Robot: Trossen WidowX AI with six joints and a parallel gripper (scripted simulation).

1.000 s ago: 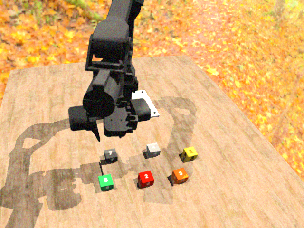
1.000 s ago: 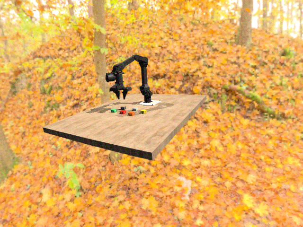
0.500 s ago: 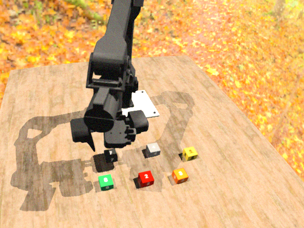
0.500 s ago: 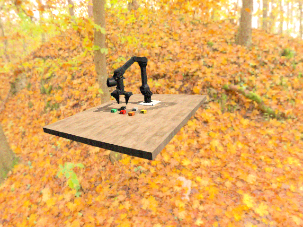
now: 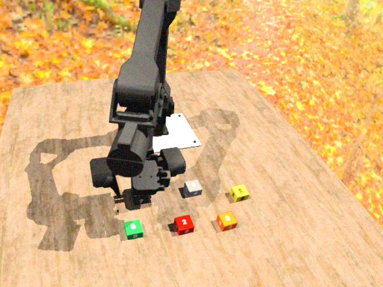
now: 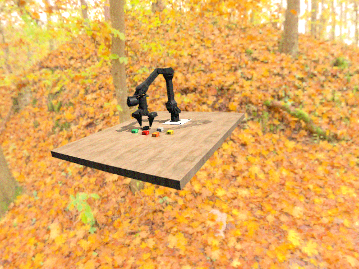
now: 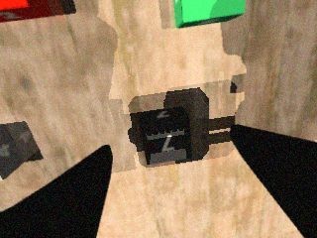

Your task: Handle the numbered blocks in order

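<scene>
Fingers (image 6: 146, 124) wide apart, holding nothing; black block (image 5: 142, 199) (image 6: 146, 127) (image 7: 167, 145) shadowed, pale 7 on side.

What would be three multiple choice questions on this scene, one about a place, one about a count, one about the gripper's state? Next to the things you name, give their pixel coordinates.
1. Which block sits between the green and orange blocks in the front row?
A) yellow
B) red
C) black

2. How many blocks are on the table?
A) four
B) five
C) six

3. How is the gripper?
A) open, holding nothing
B) shut on the red block
C) shut on the yellow block

1 B: the red block (image 5: 184, 225) (image 6: 145, 132) (image 7: 25, 14) has the green block (image 5: 133, 229) (image 6: 134, 131) (image 7: 210, 10) on one side, the orange block (image 5: 227, 221) (image 6: 155, 134) on the other.
2 C: the black block (image 5: 142, 200) (image 6: 146, 127) (image 7: 167, 141), white block (image 5: 192, 188) (image 6: 160, 129) (image 7: 17, 149) and yellow block (image 5: 239, 193) (image 6: 169, 131) complete six.
3 A: the gripper's (image 6: 146, 126) (image 7: 170, 136) fingers stand wide apart, above the black block.
</scene>
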